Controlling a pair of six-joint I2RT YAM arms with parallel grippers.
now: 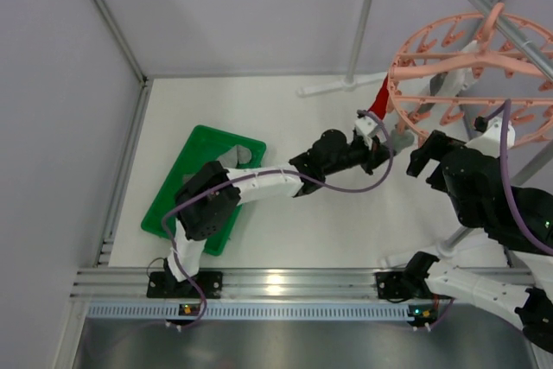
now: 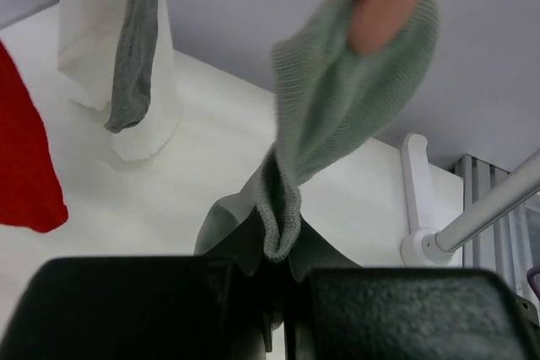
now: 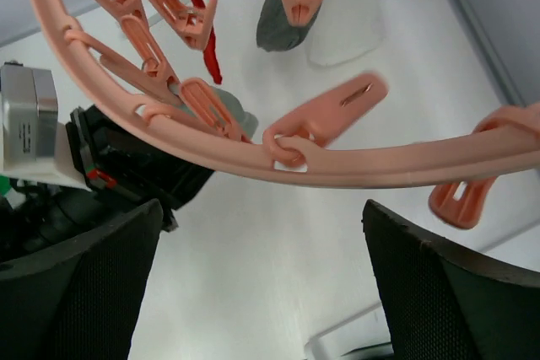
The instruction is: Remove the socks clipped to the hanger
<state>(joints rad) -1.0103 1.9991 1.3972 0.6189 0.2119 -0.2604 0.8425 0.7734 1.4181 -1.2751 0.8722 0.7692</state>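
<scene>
No text, label, brand, number or sign can be read anywhere.

The salmon-pink hanger [image 1: 436, 58] hangs at the far right above the table, its oval ring [image 3: 380, 162] roughly level, with spokes across it and many small clips dangling from the rim. At least 3 socks hang limp from the clips. A pale green-grey sock [image 2: 337, 115], ribbed knit, hangs from a blurred pink clip at its top, and its lower end is pinched between the closed fingers of the left gripper [image 2: 278, 284]. A bright red sock [image 1: 378, 97] hangs at the ring's left edge. A dark grey sock [image 2: 135, 48] hangs farther back, against white fabric.
</scene>
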